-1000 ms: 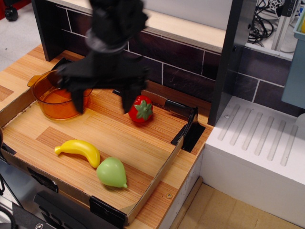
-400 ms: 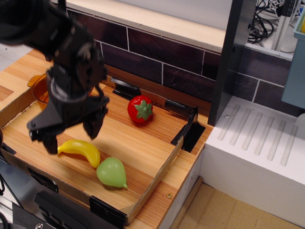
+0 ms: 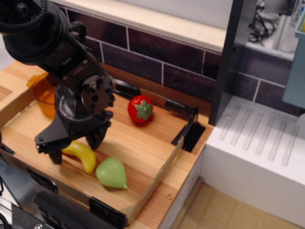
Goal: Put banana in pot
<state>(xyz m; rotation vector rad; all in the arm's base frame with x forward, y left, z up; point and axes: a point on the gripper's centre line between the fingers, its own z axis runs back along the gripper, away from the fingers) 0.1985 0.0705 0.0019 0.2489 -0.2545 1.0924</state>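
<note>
Straddling the banana [image 3: 82,155], our gripper [image 3: 75,146] stands with its two black fingers spread wide, one finger [image 3: 53,151] at the fruit's left end and the other just behind its middle. We cannot tell whether either finger touches the yellow skin. We see the bulky black arm [image 3: 47,40] come down from the upper left corner, its wrist pointing almost straight at the wooden worktop [image 3: 138,143] near the front edge. Half hidden behind the arm, the orange pot [image 3: 44,93] sits toward the back left corner, well apart from the banana. A green pear [image 3: 111,172] lies just right of the banana by the front edge. A red tomato [image 3: 140,109] rests near the back edge.
</note>
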